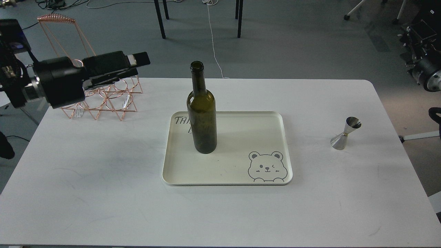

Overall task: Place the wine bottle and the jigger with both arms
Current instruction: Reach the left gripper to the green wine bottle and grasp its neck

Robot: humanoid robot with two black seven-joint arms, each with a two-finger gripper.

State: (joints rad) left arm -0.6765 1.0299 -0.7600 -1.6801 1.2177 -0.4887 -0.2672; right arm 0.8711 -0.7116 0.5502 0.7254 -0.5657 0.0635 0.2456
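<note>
Closest to me, the white table [103,206] carries a cream tray [275,144] with a bear drawing in one corner. On that tray the wine bottle [202,113] stands upright, dark green, mouth open. I see my left gripper [136,65] hanging off to the bottle's left, about level with its neck and well apart from it; the jaws look drawn close together with nothing between them. Just behind and below those jaws sits a copper wire rack [103,100]. Far right of the jaws, past the tray, the jigger [345,133] stands on bare tabletop. My right arm [425,69] only peeks in at the edge, gripper partly in view.
</note>
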